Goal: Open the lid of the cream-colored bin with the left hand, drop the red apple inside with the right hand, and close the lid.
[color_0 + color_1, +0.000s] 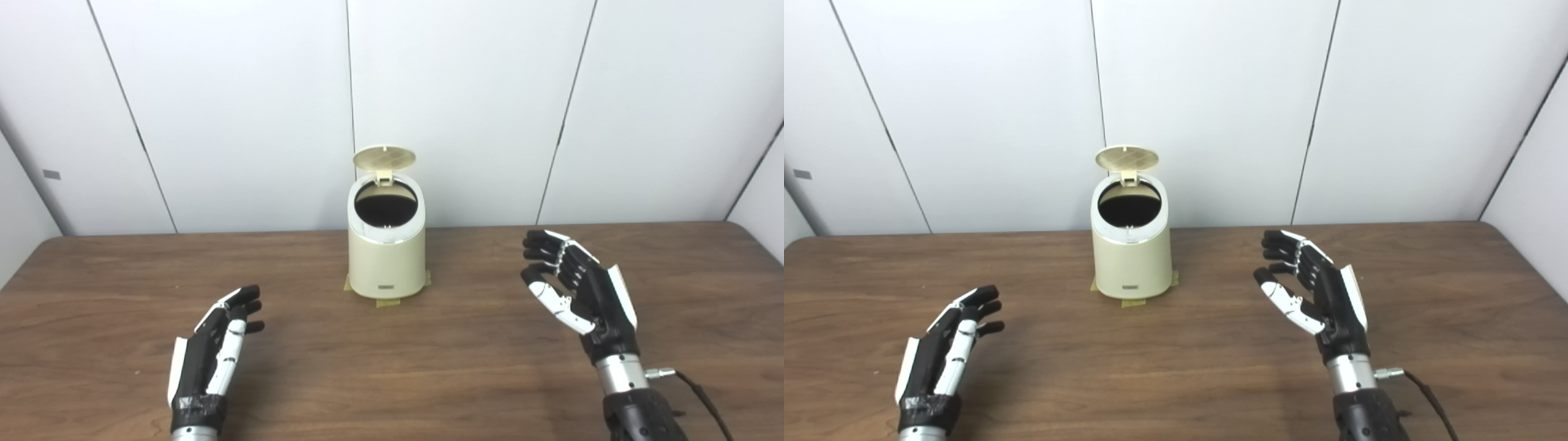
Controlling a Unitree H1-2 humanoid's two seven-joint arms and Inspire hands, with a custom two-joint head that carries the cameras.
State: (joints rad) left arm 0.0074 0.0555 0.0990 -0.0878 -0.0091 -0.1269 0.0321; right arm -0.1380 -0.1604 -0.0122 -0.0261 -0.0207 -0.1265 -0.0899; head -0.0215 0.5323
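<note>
Left eye view: plain white wall panels stand behind a brown wood-grain counter (392, 367). A cream-colored bin (386, 260) sits upright at the middle rear, on tan tape patches (387, 302). Its round lid (384, 157) is flipped up on a rear hinge, showing a dark opening (386, 205). The left hand (217, 349) hovers at front left, released, fingers spread, holding nothing, well apart from the bin. The right hand (576, 288) hovers at front right, released and loosely curled, also holding nothing. No red apple shows on the counter or in either hand; the bin's inside is too dark to tell whether it lies there.

Right eye view: the same scene from slightly to the right. The bin (1132, 257) stands left of centre with its lid (1127, 158) upright; the left hand (946, 352) and right hand (1317, 294) are both released and clear of it.

Likely only closing the lid remains. Risks: the bin is light and tall, so a sideways push on the raised lid could tip it or tear it off the tape. A push from behind the hinge would miss the lid, and fingers could slip into the opening.
</note>
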